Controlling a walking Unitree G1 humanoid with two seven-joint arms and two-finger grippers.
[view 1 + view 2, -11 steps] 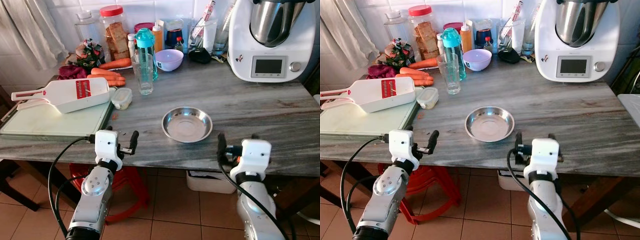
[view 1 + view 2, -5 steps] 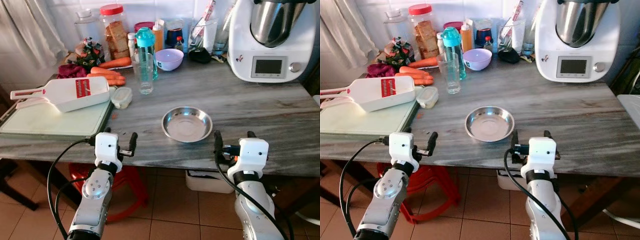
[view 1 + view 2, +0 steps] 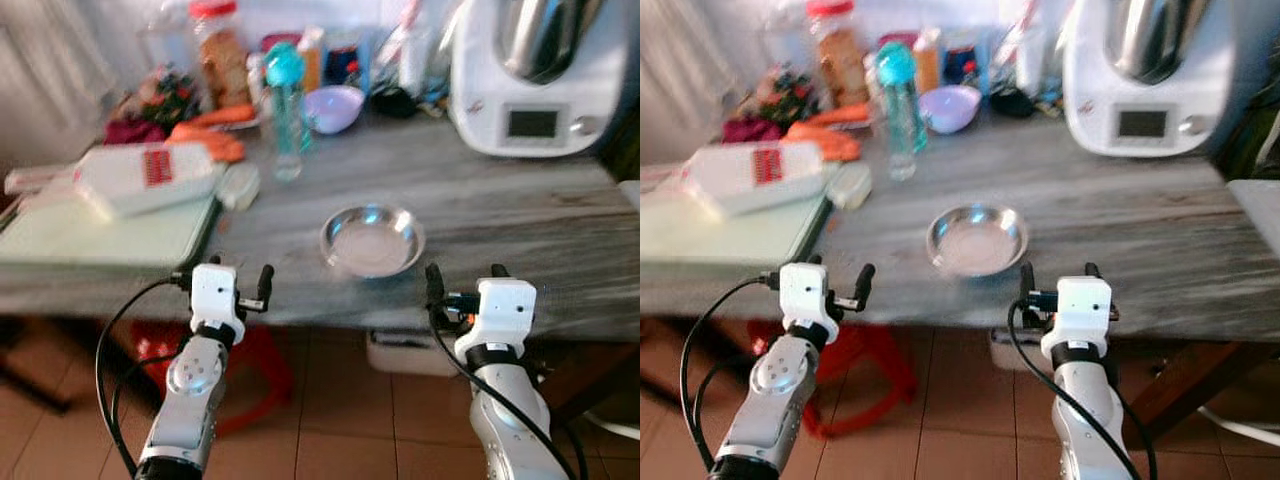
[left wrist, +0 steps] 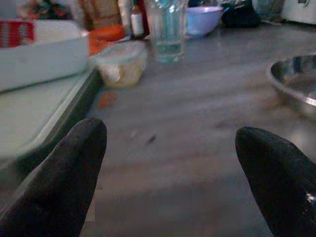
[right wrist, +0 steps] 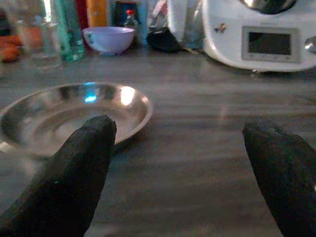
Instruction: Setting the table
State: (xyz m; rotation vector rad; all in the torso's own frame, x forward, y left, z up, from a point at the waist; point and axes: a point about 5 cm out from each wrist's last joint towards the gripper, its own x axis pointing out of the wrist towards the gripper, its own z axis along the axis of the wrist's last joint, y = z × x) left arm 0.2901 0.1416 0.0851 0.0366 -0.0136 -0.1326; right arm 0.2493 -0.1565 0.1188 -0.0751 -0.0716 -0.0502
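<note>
A shallow steel bowl (image 3: 372, 238) sits empty on the grey marble table (image 3: 510, 215), near its front edge. Both grippers hover at that edge, level with the tabletop. My left gripper (image 3: 226, 276) is open and empty, left of the bowl, its fingertips (image 4: 81, 148) spread wide over bare marble. My right gripper (image 3: 465, 276) is open and empty too, just right of the bowl. In the right wrist view the bowl (image 5: 64, 116) lies close ahead, behind one fingertip (image 5: 84, 158). A drinking glass (image 3: 288, 152) stands further back on the table.
A white slicer (image 3: 140, 178) rests on a cutting board (image 3: 100, 235) at the left, with a small lidded tub (image 3: 240, 186) beside it. Carrots (image 3: 205, 142), a teal bottle (image 3: 283, 85), a purple bowl (image 3: 335, 107) and jars line the back. A kitchen machine (image 3: 530, 75) stands back right.
The picture has blurred and shifted slightly, so the camera has moved. The right gripper has come a little closer to the table edge. Both grippers stay open.
</note>
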